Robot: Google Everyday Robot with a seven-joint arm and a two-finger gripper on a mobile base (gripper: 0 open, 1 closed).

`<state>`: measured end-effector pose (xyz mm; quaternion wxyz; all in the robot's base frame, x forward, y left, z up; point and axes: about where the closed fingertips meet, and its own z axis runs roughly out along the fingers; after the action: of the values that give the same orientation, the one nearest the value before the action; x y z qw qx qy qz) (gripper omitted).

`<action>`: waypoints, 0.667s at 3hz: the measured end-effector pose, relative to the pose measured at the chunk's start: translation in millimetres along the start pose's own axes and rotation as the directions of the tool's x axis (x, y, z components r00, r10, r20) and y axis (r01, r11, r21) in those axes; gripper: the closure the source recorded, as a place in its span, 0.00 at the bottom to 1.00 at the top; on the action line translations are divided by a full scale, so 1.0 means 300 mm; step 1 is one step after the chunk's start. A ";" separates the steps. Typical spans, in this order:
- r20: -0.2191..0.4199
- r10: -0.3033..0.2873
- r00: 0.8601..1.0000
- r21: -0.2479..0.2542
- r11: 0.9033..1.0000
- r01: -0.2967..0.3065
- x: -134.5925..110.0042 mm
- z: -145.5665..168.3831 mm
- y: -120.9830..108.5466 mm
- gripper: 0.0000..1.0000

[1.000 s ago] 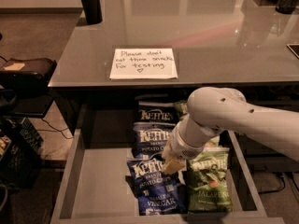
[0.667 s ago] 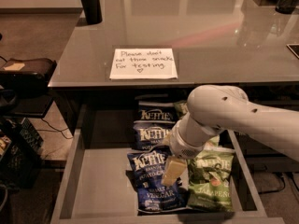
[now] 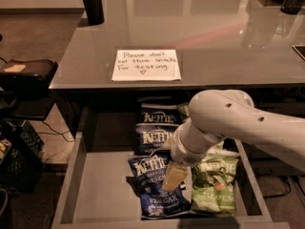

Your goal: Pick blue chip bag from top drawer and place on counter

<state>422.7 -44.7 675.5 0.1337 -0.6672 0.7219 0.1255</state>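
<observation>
The blue chip bag (image 3: 153, 185), dark blue with a white Kettle logo and "Vinegar" lettering low on its front, lies flat in the front middle of the open top drawer (image 3: 97, 185). My gripper (image 3: 174, 177) hangs from the white arm and reaches down over the bag's right half; one pale finger (image 3: 173, 177) lies on or just above the bag. The grey counter (image 3: 224, 37) lies beyond the drawer and bears the white handwritten note (image 3: 146, 65).
Two more blue Kettle bags (image 3: 155, 128) lie behind the blue chip bag. A green jalapeno bag (image 3: 215, 185) lies to its right. A dark cylinder (image 3: 91, 4) stands at the counter's back left. Dark boxes and cables sit on the floor at left.
The gripper has moved a little over the blue chip bag. The front bags have shifted slightly.
</observation>
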 end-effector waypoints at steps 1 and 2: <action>0.002 -0.007 1.000 0.041 0.999 0.006 -0.010 -0.022 0.049 0.24; 0.010 -0.008 1.000 0.080 0.997 0.008 -0.008 -0.039 0.088 0.22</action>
<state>396.1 -44.7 687.3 0.1642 -0.6636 0.7230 0.0995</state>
